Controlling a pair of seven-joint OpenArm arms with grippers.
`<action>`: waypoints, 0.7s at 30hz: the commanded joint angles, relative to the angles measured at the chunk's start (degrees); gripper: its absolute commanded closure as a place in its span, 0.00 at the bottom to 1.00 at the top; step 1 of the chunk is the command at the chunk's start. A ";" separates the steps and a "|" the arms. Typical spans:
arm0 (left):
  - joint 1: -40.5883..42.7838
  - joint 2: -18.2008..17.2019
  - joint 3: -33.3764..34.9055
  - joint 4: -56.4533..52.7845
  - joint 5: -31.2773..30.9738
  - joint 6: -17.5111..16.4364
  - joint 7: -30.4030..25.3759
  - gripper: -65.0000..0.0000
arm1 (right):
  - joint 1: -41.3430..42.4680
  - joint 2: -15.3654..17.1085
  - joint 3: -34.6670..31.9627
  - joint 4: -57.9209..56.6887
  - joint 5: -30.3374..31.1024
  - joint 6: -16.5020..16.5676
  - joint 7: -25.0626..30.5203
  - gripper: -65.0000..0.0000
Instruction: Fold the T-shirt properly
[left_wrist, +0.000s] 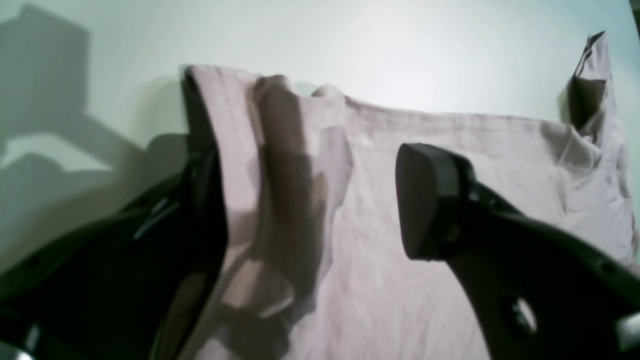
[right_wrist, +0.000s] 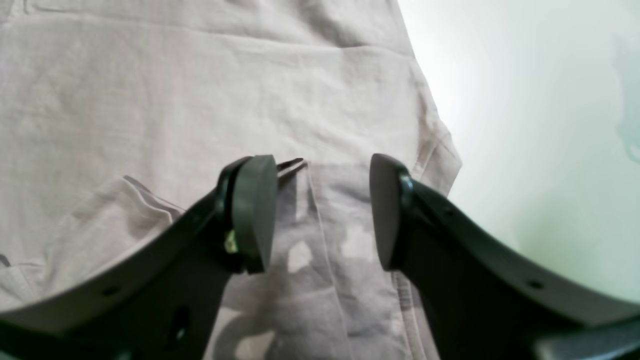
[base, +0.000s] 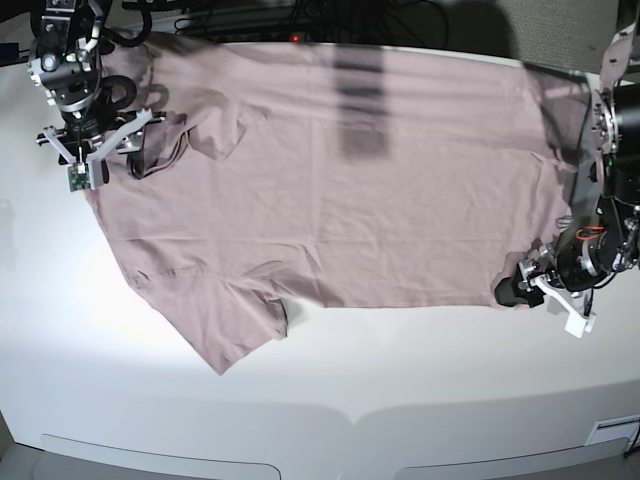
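Dusty pink-mauve short-sleeved cotton T-shirt (base: 360, 190) lay spread flat across the white table (base: 400, 380), collar end towards the right arm, bottom hem towards the left arm. One sleeve stuck out flat at the near edge; the far sleeve was bunched and partly folded over on itself beside the right gripper.

Left gripper (left_wrist: 310, 200) sat at the shirt's near hem corner, jaws spread as wide as they go. One finger (left_wrist: 430, 200) hung above the cloth; the other lay along the fabric's edge, where a small fold of hem stood up between the two. Nothing was pinched yet.

Right gripper (right_wrist: 322, 210) hovered over the shoulder and sleeve region, jaws parted to a middling gap, a sleeve seam running between the pads (right_wrist: 255, 210). It held nothing; whether the tips touched the cloth could not be told.

Risks, as judged:
- Left jaws closing on the upstanding fold alone could catch one layer only, so the under layer would drag behind and the fold would go crooked.
- The bunched far sleeve, if left as is, would get trapped inside the fold and make a lump.
- Unequal lift between the arms would skew the hem line.
- A thin pinch near the seam edge might slip out midway.
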 joint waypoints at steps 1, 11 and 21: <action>0.92 0.55 0.48 -0.90 4.00 1.67 6.38 0.30 | 0.17 0.68 0.42 1.27 0.24 -0.07 1.51 0.54; 0.90 0.42 0.48 -0.87 3.69 1.67 5.68 0.44 | 0.17 0.68 0.42 1.27 0.26 -0.07 1.53 0.54; 0.94 0.42 0.48 -0.87 1.05 1.67 -0.92 1.00 | 0.24 0.66 0.42 1.27 0.24 -0.02 3.15 0.54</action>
